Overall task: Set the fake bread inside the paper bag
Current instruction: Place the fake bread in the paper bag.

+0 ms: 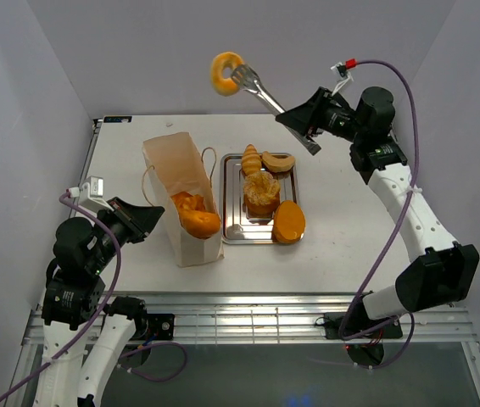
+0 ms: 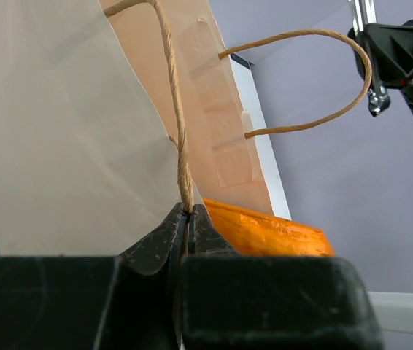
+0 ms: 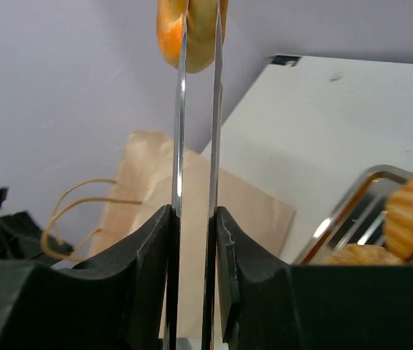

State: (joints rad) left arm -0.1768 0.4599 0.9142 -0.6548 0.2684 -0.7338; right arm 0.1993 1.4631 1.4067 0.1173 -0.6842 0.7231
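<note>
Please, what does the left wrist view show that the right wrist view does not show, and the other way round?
Only the left wrist view: the left pincer shut on a cord handle of the bag, and an orange loaf in the bag.
Only the right wrist view: the right pincer squeezing the blades that grip the bagel, and the silver tray.
Both: the paper bag, its looped cords, and some part of the metal tongs.

Bagel (image 3: 190, 33) top cut off by the upper edge in the right wrist view, tongs (image 1: 265, 95) handles hidden between the right jaws, fake bread (image 2: 265, 232) in the paper bag (image 2: 60, 131) half hidden behind the left jaws, metal tray (image 3: 341, 211) cut off at right
</note>
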